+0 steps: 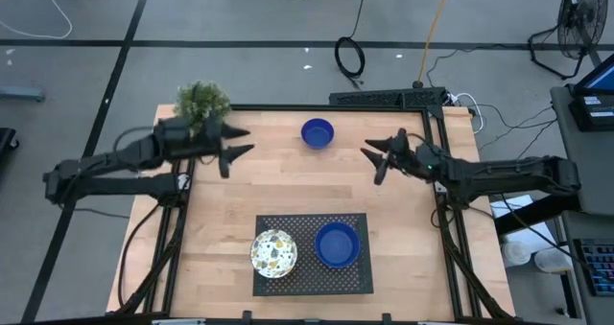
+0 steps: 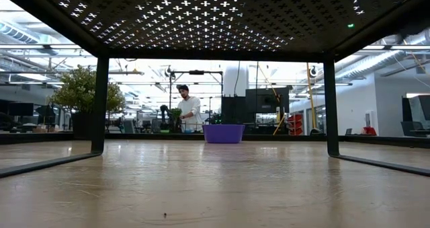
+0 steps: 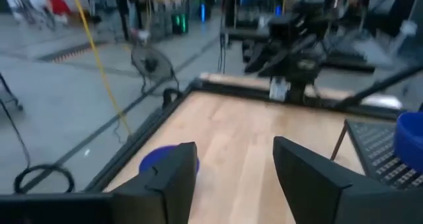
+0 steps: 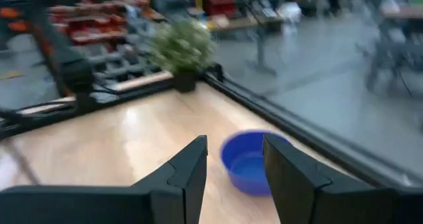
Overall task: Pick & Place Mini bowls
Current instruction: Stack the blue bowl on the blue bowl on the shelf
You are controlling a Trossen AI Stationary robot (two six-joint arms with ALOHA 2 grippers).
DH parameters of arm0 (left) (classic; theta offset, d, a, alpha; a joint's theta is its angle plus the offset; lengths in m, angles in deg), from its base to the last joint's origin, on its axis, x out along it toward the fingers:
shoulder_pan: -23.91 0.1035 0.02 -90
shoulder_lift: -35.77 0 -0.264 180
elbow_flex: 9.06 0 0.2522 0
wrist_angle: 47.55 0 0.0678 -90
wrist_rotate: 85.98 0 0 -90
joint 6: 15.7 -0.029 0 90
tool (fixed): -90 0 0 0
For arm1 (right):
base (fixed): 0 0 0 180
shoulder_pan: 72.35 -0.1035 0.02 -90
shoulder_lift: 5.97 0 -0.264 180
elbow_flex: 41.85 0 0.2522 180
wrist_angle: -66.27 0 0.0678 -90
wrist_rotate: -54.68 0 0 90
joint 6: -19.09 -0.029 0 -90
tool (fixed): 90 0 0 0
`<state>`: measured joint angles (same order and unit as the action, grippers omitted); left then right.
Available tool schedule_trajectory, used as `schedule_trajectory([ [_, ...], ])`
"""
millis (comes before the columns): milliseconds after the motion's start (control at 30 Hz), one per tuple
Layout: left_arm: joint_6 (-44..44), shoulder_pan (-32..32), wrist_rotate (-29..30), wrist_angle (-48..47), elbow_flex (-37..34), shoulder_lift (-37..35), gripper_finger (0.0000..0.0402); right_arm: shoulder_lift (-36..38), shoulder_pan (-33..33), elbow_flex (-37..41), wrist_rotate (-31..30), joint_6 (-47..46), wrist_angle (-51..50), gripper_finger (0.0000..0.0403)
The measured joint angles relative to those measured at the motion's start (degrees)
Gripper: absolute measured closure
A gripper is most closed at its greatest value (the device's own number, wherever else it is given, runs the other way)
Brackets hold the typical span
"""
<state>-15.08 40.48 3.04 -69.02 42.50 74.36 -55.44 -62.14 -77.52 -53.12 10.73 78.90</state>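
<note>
With both the left gripper (image 1: 242,143) and right gripper (image 1: 372,162) spread and empty, best to straddle the rim of the blue bowl (image 1: 318,132) at upper centre, lowering squarely before closing.

Grey floor (image 1: 240,18) with dark seams surrounds the wooden surface (image 1: 288,181). Cables (image 1: 350,55) coil beyond the far edge, a fan (image 1: 580,18) stands far right, and a person (image 2: 190,110) stands in the bright room.

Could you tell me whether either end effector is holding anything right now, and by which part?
Nothing is held: the left end effector and right end effector both hang open above the table.
</note>
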Motion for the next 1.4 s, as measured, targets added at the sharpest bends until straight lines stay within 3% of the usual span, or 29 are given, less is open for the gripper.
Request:
schedule_trajectory([
  [133, 0.3, -0.2, 1.0, 7.5, -9.9, -8.4, 0.0204, -6.2, 5.3, -10.5, 6.6, -5.7, -14.4, 0.0266],
  [300, -0.1, -0.1, 8.1, 9.9, -14.9, -13.0, 0.0197, -20.0, 12.2, -30.8, 12.3, -5.6, -36.8, 0.0266],
  [467, 1.4, -0.1, 9.6, 8.8, -16.0, -12.8, 0.0187, -35.3, 18.7, -46.9, 24.3, -4.6, -48.4, 0.0266],
  [567, 0.8, -0.1, 8.1, 8.7, -16.1, -11.7, 0.0187, -43.3, 20.3, -52.1, 26.9, -4.6, -50.4, 0.0266],
  [867, 1.0, -0.2, 7.5, 8.8, -16.1, -11.1, 0.0206, -54.7, 20.9, -55.2, 25.8, -6.0, -50.0, 0.0266],
  [1400, 0.6, -0.2, 7.0, 8.7, -16.1, -11.1, 0.0209, -59.9, 20.8, -55.2, 17.6, -7.5, -46.8, 0.0266],
])
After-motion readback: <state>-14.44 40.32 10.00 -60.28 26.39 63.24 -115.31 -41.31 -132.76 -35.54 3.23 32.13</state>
